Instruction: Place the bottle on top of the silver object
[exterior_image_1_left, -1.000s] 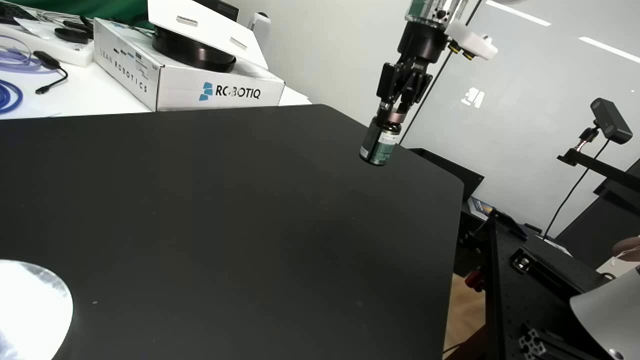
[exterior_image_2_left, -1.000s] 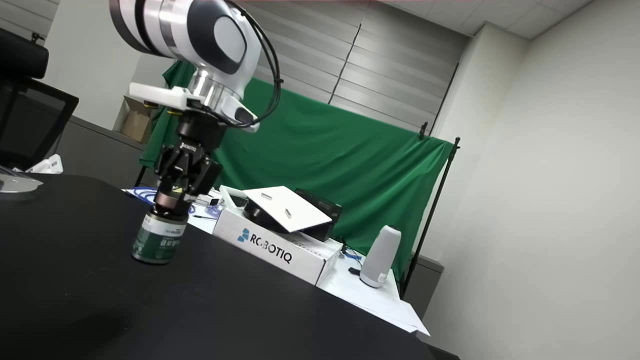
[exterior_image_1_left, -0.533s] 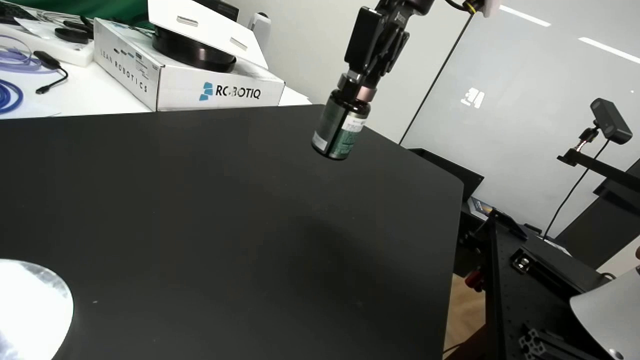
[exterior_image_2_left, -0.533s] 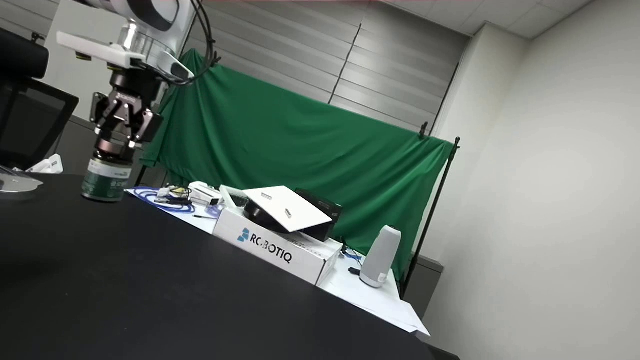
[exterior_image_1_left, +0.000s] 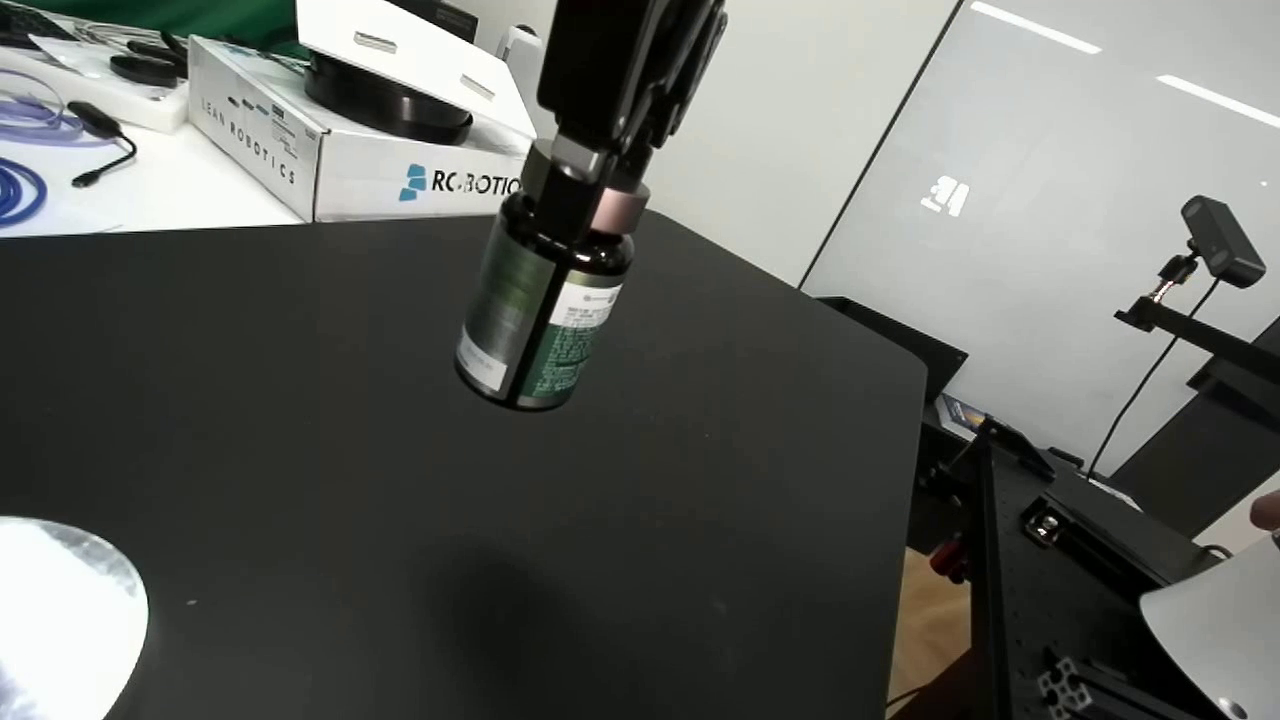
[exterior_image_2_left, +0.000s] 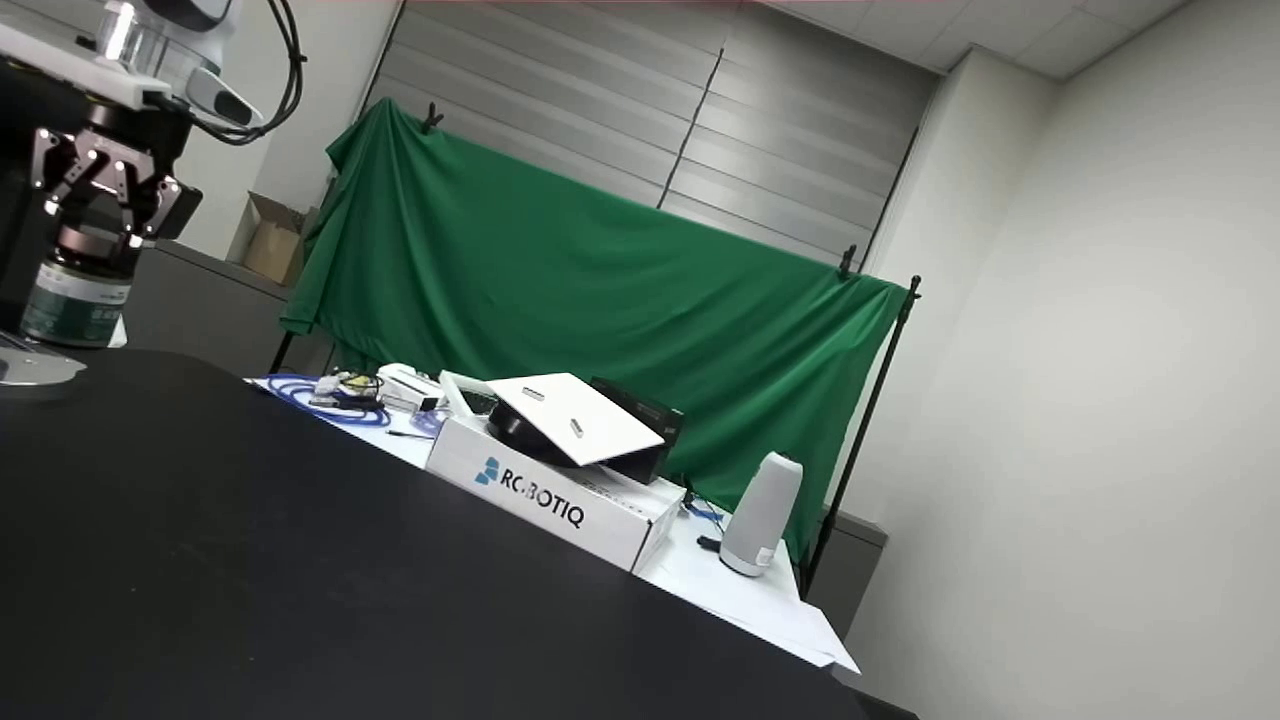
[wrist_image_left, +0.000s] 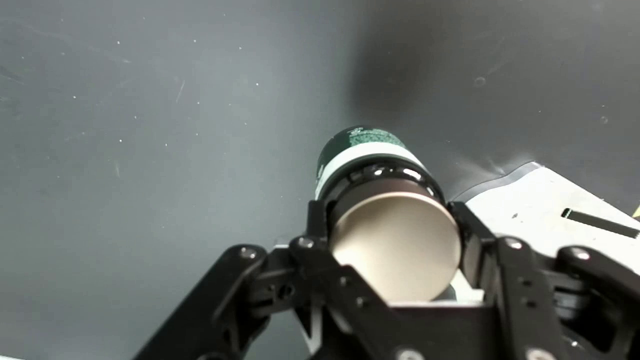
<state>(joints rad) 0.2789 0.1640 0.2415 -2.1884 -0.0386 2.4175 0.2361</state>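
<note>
Above table (exterior_image_1_left: 350, 440), pincer (wrist_image_left: 392, 222) grips bottle (exterior_image_1_left: 540, 315); silver object (exterior_image_1_left: 65, 620) apart

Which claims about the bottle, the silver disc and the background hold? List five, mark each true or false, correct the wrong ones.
1. The pincer grips the bottle near its cap. True.
2. An exterior view cuts off part of the silver disc. True.
3. The bottle stands on the silver disc. False: it hangs over the black tabletop.
4. A green cloth hangs behind the box lettered ROBOTIQ. True.
5. That box is black. False: it is white.
</note>
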